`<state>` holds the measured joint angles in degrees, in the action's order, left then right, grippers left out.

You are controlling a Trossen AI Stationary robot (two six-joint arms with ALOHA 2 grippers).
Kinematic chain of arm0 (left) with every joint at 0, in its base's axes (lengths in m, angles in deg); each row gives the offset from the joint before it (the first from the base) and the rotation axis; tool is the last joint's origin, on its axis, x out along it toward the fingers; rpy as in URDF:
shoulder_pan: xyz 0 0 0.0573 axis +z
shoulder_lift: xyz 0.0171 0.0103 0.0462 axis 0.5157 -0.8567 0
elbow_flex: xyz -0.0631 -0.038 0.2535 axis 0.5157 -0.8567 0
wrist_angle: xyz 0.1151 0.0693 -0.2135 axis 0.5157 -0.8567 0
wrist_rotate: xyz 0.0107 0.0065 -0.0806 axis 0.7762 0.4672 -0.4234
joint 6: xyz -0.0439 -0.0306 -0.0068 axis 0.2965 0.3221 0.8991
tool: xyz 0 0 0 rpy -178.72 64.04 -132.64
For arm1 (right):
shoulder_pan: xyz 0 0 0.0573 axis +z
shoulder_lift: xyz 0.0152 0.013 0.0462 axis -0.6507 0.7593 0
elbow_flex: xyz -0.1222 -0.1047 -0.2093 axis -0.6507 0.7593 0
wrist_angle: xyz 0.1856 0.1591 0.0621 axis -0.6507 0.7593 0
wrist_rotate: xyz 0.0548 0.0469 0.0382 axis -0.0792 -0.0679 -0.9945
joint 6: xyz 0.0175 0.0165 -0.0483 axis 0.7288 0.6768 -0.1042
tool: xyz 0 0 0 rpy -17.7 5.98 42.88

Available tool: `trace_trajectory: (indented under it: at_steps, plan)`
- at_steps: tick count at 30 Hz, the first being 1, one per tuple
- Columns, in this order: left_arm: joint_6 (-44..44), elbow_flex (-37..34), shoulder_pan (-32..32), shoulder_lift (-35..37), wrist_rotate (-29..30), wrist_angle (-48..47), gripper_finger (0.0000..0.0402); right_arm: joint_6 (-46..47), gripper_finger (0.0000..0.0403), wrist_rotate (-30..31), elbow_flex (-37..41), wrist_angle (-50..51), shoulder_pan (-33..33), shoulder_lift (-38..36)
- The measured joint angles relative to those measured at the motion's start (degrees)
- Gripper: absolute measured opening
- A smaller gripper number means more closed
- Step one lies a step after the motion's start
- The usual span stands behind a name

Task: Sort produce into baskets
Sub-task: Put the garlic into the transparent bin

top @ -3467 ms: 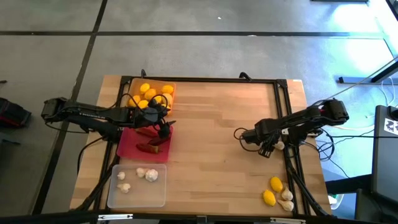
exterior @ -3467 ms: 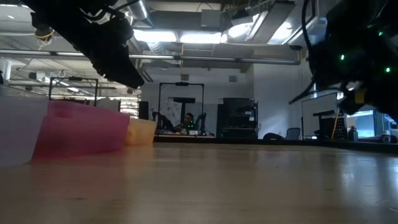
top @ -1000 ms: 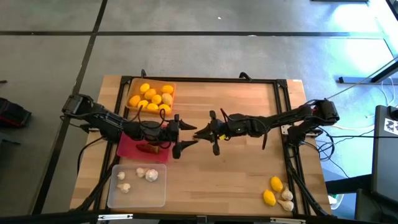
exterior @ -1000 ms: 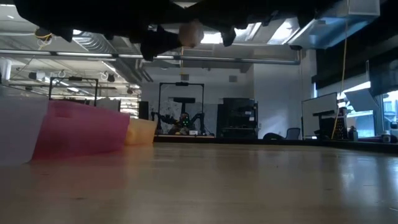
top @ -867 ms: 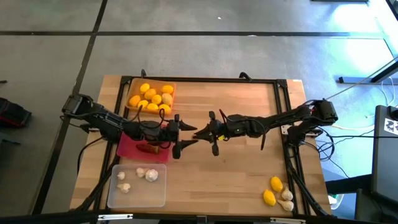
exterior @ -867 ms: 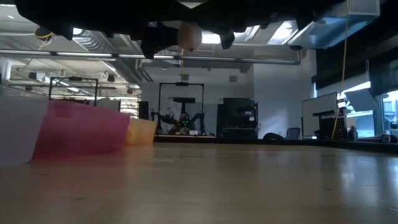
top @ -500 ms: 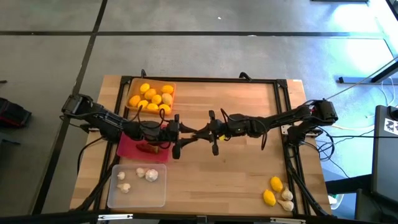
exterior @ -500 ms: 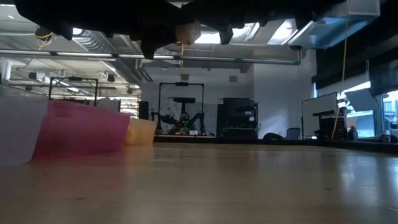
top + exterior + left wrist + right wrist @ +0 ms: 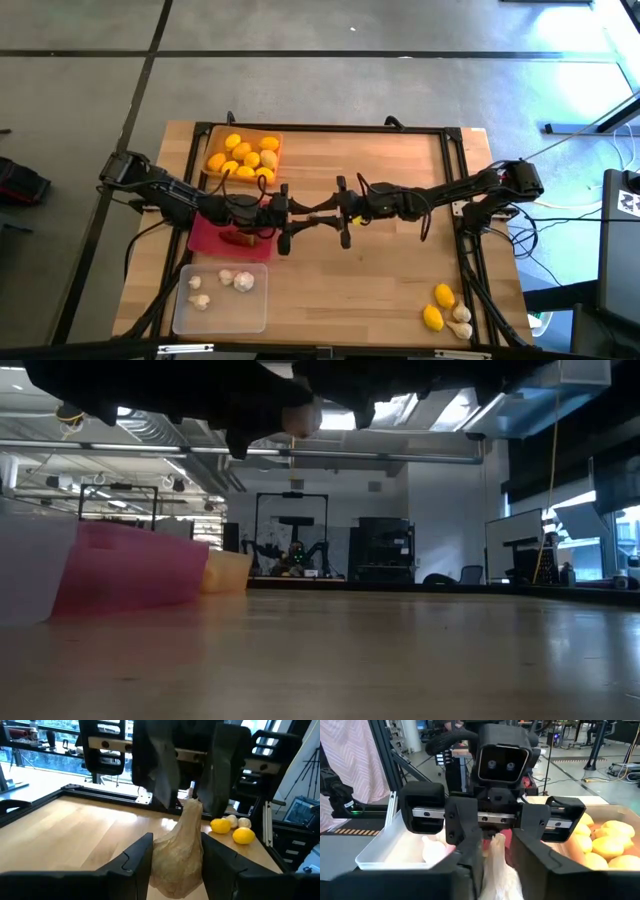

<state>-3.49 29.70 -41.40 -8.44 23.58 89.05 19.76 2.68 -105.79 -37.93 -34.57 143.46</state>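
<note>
Grips a papery, off-white garlic bulb (image 9: 176,857) between the flat dark fingers of the left gripper (image 9: 300,222), held in the air just beside the red-pink basket (image 9: 203,241), over the pale wooden table (image 9: 380,280). Meets the right gripper (image 9: 190,785) tip to tip there, its fingers slightly parted on either side of the bulb's tapered stem. Shows a wrinkled dark chilli (image 9: 238,238) inside that basket, a translucent orange basket (image 9: 212,140) of rounded lemons (image 9: 245,158) on one side, and a clear basket (image 9: 185,312) with knobbly garlic bulbs (image 9: 240,282) on the other.

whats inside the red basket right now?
At least one dark red pepper lies in the red basket. The left arm and left claw, passing a garlic bulb with the right claw, cover its far half, so anything there is hidden.
</note>
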Motion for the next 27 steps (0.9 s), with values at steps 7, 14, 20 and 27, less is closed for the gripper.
trace_trajectory:
  at_steps: [7, 14, 20, 27]
  plan:
    - [-1.0, 0.0, 0.0, 2.1, 0.0, -3.4, 0.0134, -2.2, 0.0158, 2.8, 0.0, 0.4, 2.1, 0.0]
    - [-1.4, 0.0, 0.5, 11.8, 2.8, -16.3, 0.0137, -10.3, 0.0165, 13.5, 0.0, -0.6, 7.5, 0.0]
    - [0.0, 0.0, 1.4, 21.0, 5.4, -28.0, 0.0137, -10.9, 0.0165, 14.6, 0.0, 0.0, 7.8, 0.0]
    - [6.1, 0.0, -1.9, 29.0, -4.4, -39.8, 0.0138, -10.6, 0.0166, 14.6, 0.0, 1.3, 7.8, 0.0]
